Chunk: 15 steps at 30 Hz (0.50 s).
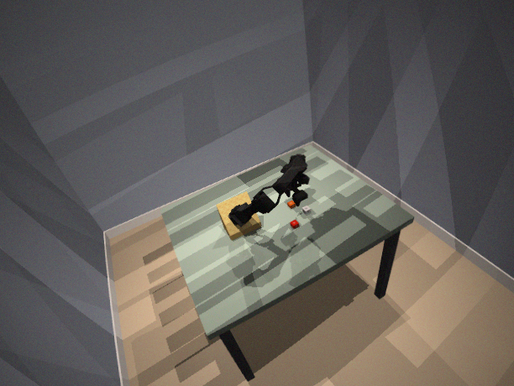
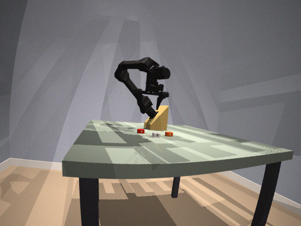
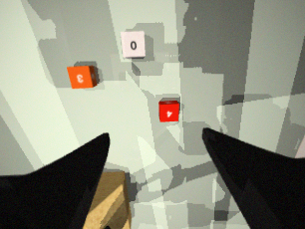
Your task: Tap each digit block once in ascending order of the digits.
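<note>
- Tool (image 3: 154, 144) is released, jaws spread wide, nothing between them; you see it hanging well above the bench (image 3: 259, 60).
- Block 0 (image 3: 133, 44), the white one, is your first tap: in the wrist view it lies at about 12 o'clock, farthest from the tips.
- Block 4 (image 3: 168, 110) sits between tool and block 0, so pass over it untouched.
- Block 3 (image 3: 82, 77) lies at 10 o'clock.
</note>
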Motion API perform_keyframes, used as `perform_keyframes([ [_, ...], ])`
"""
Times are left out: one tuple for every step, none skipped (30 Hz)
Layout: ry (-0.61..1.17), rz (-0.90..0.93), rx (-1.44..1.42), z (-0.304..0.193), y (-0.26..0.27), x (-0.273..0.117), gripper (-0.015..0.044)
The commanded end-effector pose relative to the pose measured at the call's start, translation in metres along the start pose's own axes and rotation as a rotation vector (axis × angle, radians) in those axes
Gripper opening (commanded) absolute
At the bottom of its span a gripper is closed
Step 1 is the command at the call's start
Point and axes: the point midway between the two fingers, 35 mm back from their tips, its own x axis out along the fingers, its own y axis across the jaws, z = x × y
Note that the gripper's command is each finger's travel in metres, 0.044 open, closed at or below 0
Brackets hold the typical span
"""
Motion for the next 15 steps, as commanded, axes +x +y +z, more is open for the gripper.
perform_keyframes([
  [0.003,0.004,-0.008,0.025,0.052,0.000,0.0400],
  [0.002,0.004,-0.008,0.031,0.065,0.000,0.0400],
  [0.002,0.004,-0.007,0.036,0.079,0.001,0.0400],
  [0.002,0.003,-0.007,0.039,0.091,0.002,0.0400],
  [0.002,0.003,-0.007,0.041,0.098,0.002,0.0400],
  [0.002,0.002,-0.006,0.041,0.101,0.002,0.0400],
  [0.002,0.002,-0.006,0.041,0.101,0.002,0.0400],
  [0.002,0.002,-0.006,0.041,0.101,0.002,0.0400],
  [0.002,0.002,-0.006,0.041,0.101,0.002,0.0400],
  [0.002,0.002,-0.006,0.041,0.101,0.002,0.0400],
  [0.002,0.002,-0.006,0.041,0.101,0.002,0.0400],
  [0.002,0.002,-0.006,0.041,0.101,0.002,0.0400],
  [0.002,0.002,-0.006,0.041,0.101,0.002,0.0400],
  [0.002,0.002,-0.006,0.041,0.101,0.002,0.0400],
  [0.002,0.002,-0.006,0.041,0.101,0.002,0.0400],
])
